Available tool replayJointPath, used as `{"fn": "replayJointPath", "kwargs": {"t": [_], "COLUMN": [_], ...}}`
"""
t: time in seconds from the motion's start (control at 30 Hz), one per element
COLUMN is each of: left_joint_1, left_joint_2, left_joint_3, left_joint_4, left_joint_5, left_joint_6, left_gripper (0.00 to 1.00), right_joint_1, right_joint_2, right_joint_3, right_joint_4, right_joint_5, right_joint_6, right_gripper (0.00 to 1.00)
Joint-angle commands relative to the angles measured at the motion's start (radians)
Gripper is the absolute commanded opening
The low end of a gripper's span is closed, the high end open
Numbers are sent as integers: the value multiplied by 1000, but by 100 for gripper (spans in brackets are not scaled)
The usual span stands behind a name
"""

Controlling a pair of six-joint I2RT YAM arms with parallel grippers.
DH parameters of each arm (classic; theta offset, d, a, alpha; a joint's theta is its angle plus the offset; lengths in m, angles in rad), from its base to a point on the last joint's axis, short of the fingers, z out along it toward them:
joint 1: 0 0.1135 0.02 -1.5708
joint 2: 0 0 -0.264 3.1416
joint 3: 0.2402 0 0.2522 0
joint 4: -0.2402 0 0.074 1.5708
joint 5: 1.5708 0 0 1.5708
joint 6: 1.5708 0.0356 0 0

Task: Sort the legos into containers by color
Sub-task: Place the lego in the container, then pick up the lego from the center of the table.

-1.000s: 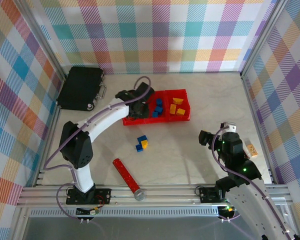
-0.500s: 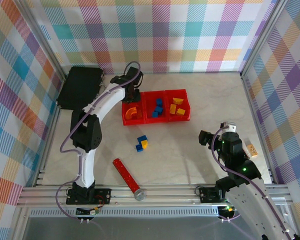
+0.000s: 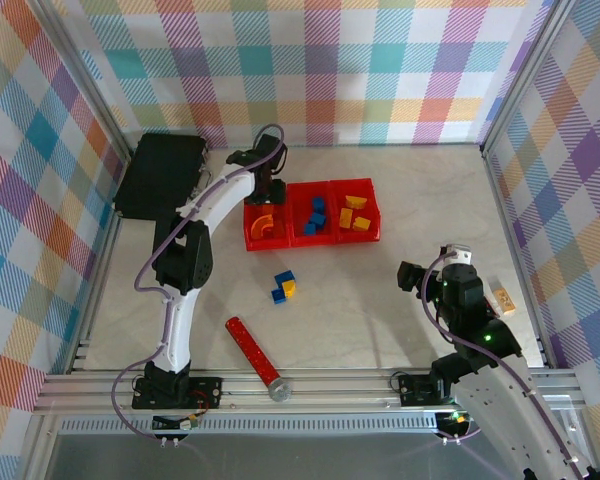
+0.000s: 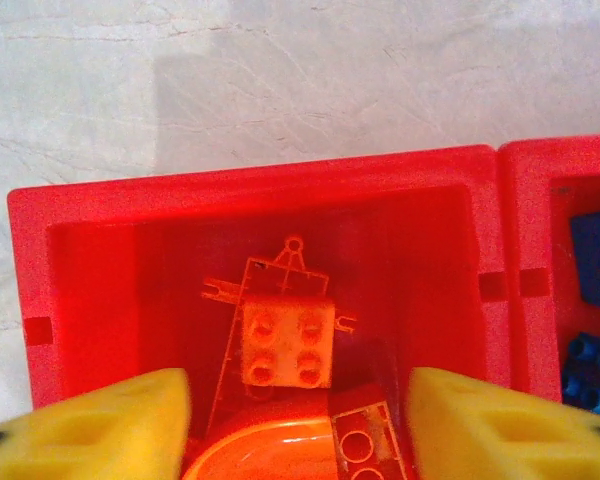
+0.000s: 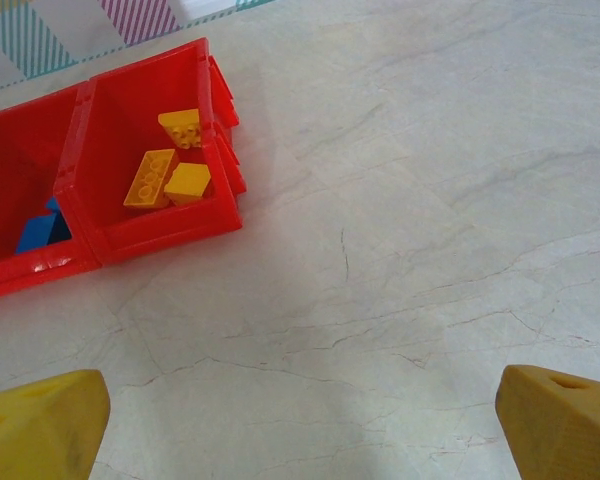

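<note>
- Since a second ago the left arm has swung off the row of containers (image 3: 315,241) and reached toward its far left corner, uncovering the left bin (image 4: 250,180). Over the last half second it has barely shifted. The loose bricks and the right arm lie as they did.
- Orange belongs in that left bin. One square four-stud orange brick (image 4: 287,345) lies flat on the floor, studs up, with one orange arch (image 4: 270,455) just nearer the camera. Beside the arch is a studded orange edge, and I cannot tell whether it is a third piece or part of the arch.
- The left gripper (image 4: 298,425) hangs right over this bin. Its yellow fingers (image 4: 90,425) are parted about halfway, stand clear of the arch on either side and hold nothing — a stance that reads as a drop just made.
- The middle bin holds blue bricks (image 3: 317,217), three or four, overlapping too much to count surely. The right bin holds three yellow bricks (image 5: 188,182), so each colour has its own compartment.
- Not yet sorted is a loose cluster (image 3: 283,287) on the table (image 3: 380,300) in front of the bins — two blue and one yellow-orange, touching. One pale orange brick (image 3: 502,298) also waits by the right wall.
- The right gripper (image 5: 302,425) hovers over bare table with its jaws wide and empty. It is well apart from the bins, likely parked out of the other arm's way.
- Further out lie one red cylinder (image 3: 255,358) with a grey end and one black case (image 3: 162,176), neither part of the sorting.
</note>
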Motion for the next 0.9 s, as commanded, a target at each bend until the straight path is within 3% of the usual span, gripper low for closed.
{"fn": "replayJointPath", "kwargs": {"t": [0.0, 0.1, 0.23, 0.37, 0.6, 0.87], "left_joint_1": [8, 8, 8, 8, 2, -43], "left_joint_2": [-29, -98, -195, -317, -626, -957], "left_joint_3": [-21, -89, -159, -267, -600, -912], "left_joint_4": [26, 91, 136, 169, 281, 345], "left_joint_5": [29, 44, 84, 118, 135, 141], "left_joint_6": [25, 26, 26, 30, -29, -99], "left_gripper": [71, 88, 100, 100, 100, 100], "right_joint_1": [-10, -9, -10, -9, -11, -10], "right_joint_2": [2, 2, 3, 8, 32, 120], "right_joint_3": [-10, -11, -7, 4, 46, 131], "right_joint_4": [5, 5, -1, -16, -52, -67], "right_joint_5": [12, 13, 10, 14, -3, -169], "right_joint_6": [-4, -4, -1, 14, 52, 125], "right_gripper": [99, 99, 99, 99, 99, 99]}}
